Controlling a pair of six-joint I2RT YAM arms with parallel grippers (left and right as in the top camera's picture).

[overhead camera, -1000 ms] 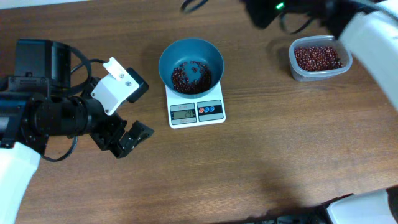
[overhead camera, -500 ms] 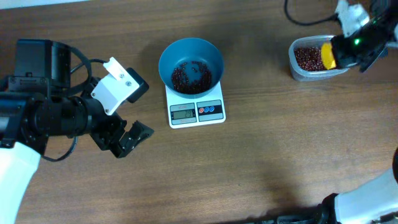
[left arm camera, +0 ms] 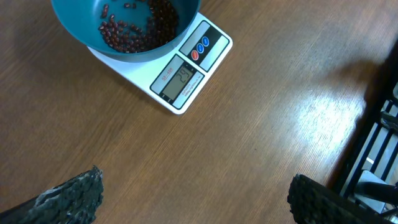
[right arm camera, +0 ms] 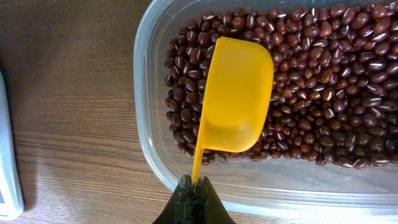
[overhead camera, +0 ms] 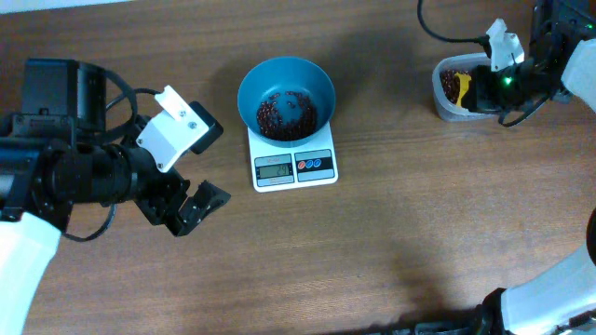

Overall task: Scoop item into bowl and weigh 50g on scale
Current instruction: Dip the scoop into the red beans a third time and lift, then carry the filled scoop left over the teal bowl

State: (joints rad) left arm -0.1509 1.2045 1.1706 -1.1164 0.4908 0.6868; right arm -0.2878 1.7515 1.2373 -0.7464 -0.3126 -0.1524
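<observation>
The teal bowl [overhead camera: 285, 89] sits on the white scale [overhead camera: 294, 164] and holds a small heap of red-brown beans [overhead camera: 287, 114]; both also show in the left wrist view, bowl [left arm camera: 93, 32] and scale [left arm camera: 186, 74]. More beans [right arm camera: 323, 93] fill a clear tub [right arm camera: 155, 149] at the back right [overhead camera: 445, 104]. My right gripper [right arm camera: 194, 190] is shut on the handle of an orange scoop [right arm camera: 237, 96], which rests bottom-up on the beans in the tub. My left gripper [left arm camera: 193, 199] is open and empty, over bare wood left of the scale.
The left arm's black body and cables [overhead camera: 65, 158] take up the table's left side. The right arm [overhead camera: 549, 56] reaches in from the back right corner. A dark rack or frame [left arm camera: 379, 155] lies past the table's edge.
The right arm swung in over the tub and moved left, bringing the orange scoop down onto the beans at the tub's left part. The left arm has not moved.
</observation>
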